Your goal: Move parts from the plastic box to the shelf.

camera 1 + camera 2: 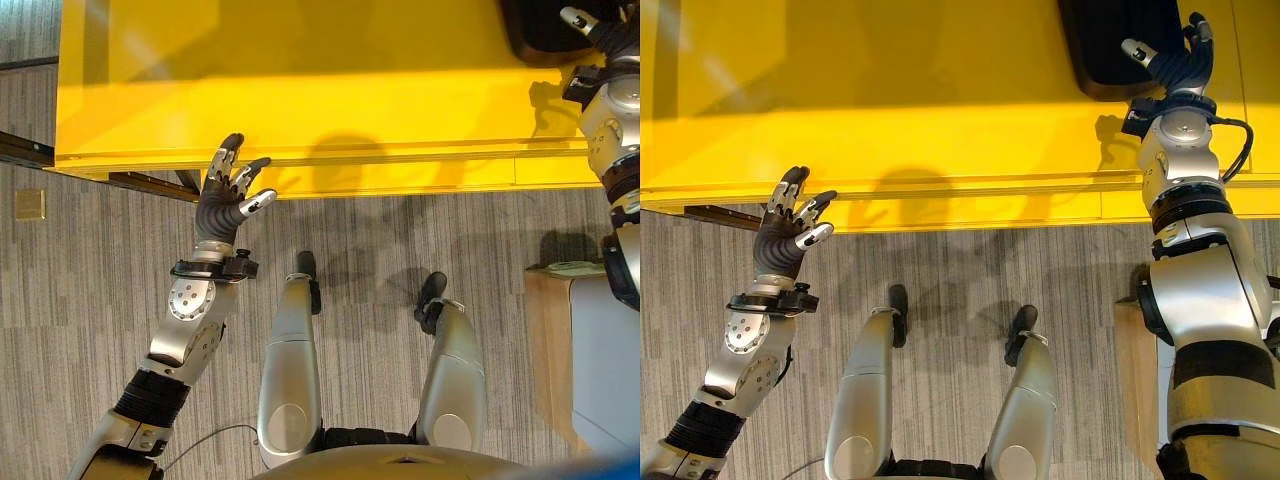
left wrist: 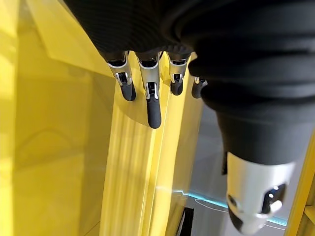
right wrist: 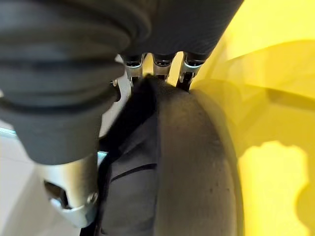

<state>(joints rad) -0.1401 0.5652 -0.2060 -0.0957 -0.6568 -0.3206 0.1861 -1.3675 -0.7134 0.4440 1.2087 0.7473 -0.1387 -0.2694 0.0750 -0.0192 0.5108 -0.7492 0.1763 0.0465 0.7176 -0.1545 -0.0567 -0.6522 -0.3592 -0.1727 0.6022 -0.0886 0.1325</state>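
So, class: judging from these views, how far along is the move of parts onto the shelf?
Nearly placed: the right hand is open against a dark part lying on the yellow shelf, not gripping it. The left hand is open at the shelf's front edge. The box can't be seen, so what's left is unclear.

Nothing readable is showing anywhere: the yellow shelf [image 1: 300,90] is carrying no label, number or sign, and the dark part [image 1: 1120,40] is showing no print (surface plain).
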